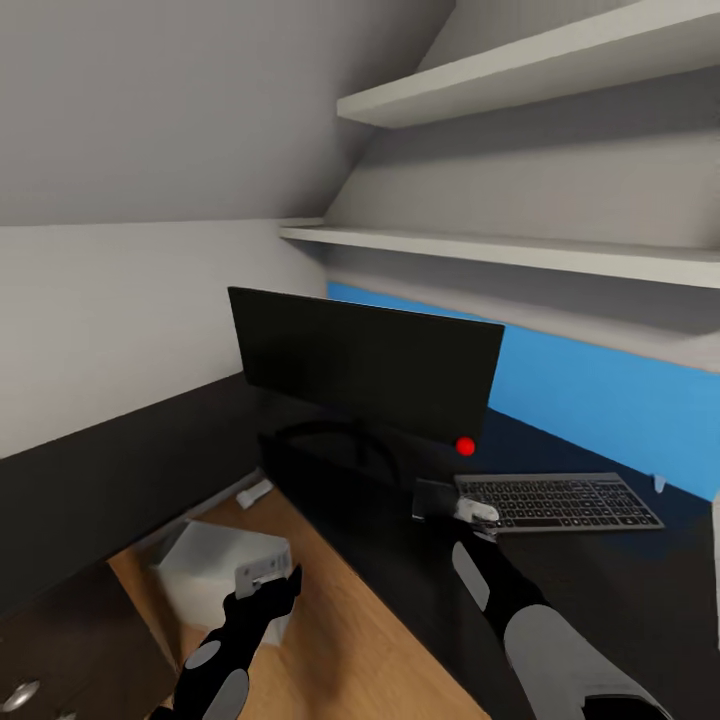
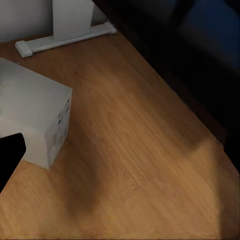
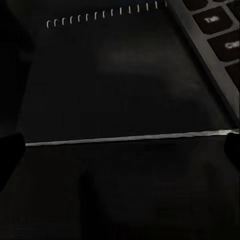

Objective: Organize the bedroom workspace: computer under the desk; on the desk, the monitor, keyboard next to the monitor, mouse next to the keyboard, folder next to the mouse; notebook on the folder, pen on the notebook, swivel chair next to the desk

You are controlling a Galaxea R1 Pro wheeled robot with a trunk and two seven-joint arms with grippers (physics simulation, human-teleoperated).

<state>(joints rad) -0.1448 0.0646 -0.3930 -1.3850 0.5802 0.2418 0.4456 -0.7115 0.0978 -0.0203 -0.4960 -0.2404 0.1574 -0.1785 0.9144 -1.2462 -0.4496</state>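
The black monitor [image 1: 365, 360] stands on the black desk [image 1: 600, 580], and the keyboard [image 1: 560, 500] lies to its right. A dark spiral-bound notebook [image 1: 435, 497] lies flat just left of the keyboard. My right gripper [image 1: 478, 518] hovers open at the notebook's near corner. In the right wrist view the notebook [image 3: 115, 80] lies under the spread fingers [image 3: 7, 155]. A thin pale line crosses between them; I cannot tell if it is the pen or the notebook's edge. The light-grey computer [image 1: 225, 570] sits on the wooden floor, with my left gripper [image 1: 285, 585] open above it.
Two white shelves [image 1: 520, 250] hang over the desk above a blue back panel [image 1: 600, 390]. A white foot piece [image 1: 255, 492] rests on the floor behind the computer [image 2: 35, 115]. A drawer front with a silver knob [image 1: 20, 693] is at the lower left.
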